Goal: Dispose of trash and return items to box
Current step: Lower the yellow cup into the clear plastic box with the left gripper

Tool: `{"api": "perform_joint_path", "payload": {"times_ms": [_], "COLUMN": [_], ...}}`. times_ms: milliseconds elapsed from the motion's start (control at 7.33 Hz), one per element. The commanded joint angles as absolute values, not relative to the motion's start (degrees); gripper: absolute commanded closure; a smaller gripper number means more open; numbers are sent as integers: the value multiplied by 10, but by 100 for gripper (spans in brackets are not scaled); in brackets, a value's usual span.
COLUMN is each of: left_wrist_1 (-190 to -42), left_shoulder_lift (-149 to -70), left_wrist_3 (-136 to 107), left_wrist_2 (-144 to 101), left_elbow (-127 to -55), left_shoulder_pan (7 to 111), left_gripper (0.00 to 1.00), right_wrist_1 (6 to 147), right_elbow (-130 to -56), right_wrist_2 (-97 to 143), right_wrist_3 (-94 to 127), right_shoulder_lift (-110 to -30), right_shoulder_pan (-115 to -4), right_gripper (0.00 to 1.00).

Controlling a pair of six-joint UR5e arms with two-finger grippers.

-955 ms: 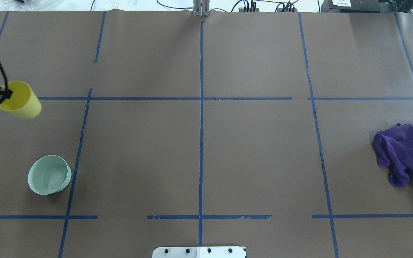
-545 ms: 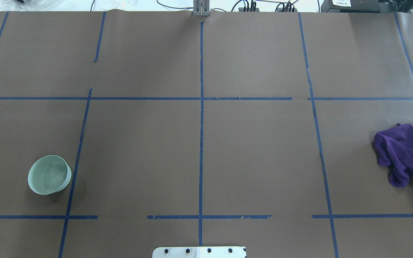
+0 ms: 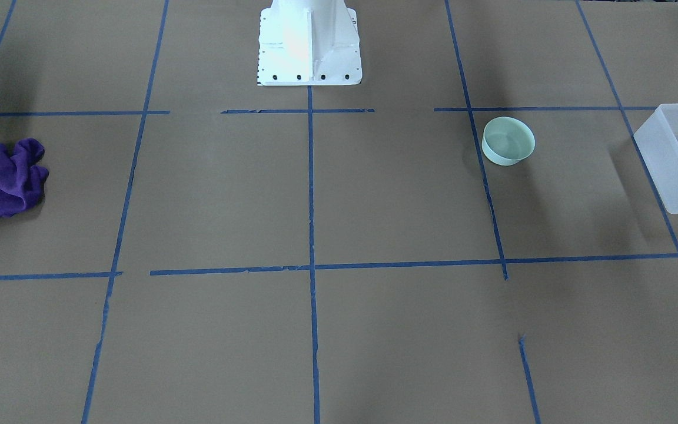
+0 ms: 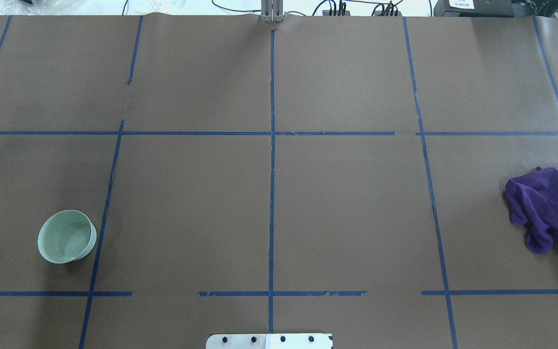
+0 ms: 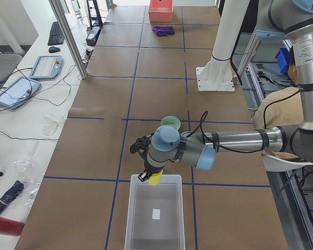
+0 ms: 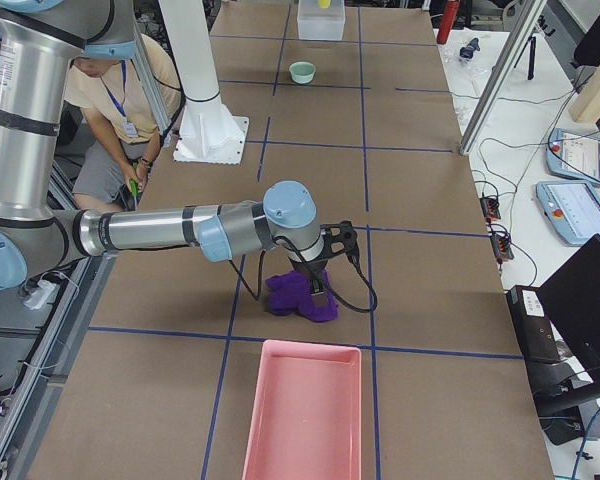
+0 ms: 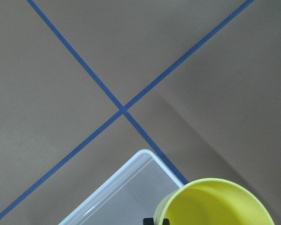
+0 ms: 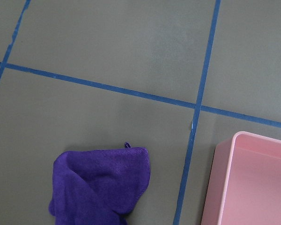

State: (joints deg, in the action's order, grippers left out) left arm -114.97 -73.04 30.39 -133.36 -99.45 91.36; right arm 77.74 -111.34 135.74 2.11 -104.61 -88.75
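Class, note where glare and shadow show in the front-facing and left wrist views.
Front-facing view: glare washes out the white robot base; a shadow lies beside the bin. Left wrist view: a shadow darkens the right of the paper beyond the yellow cup.

Brown table (image 4: 347, 194), blue tape grid (image 4: 272, 194), white side bench (image 5: 21, 130) with tablets (image 5: 46, 66), keyboard (image 5: 56, 33)

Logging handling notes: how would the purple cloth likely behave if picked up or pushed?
The purple cloth lies crumpled in soft folds, so it would probably droop limply from a pinch. It looks thin, likely light. Pushed, it would probably bunch rather than slide.
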Motion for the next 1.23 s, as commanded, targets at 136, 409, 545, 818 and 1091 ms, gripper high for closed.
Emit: {"api": "perform_joint_path", "payload": {"times_ms": [136, 409, 545, 818, 1091], "left_wrist_1": [-1330, -1329, -1329, -1329, -1331], "left_shoulder_lift": [-700, -697, -697, -697, -697], "left_wrist_3": [301, 305, 303, 303, 303], "left_wrist_2": [-1396, -1407, -1427, -1460, -1461], "left_elbow": [-870, -857, -850, -849, -849], "left_shoulder_pan": [911, 897, 878, 860, 853], "left_gripper": [100, 100, 100, 91, 86], "right_wrist_1": [778, 777, 777, 777, 777], "right_elbow": [-1113, -1112, -1112, -1112, -1112], "right_wrist_2": [1357, 1357, 1357, 1357, 1356], "right_wrist_3": [21, 20, 20, 19, 19], "right_shoulder_lift": [-1047, -1047, -1047, -1047, -1047], "right_shoulder_pan": [-888, -888, -887, -887, -887], "right_gripper": [0, 0, 0, 0, 0]}}
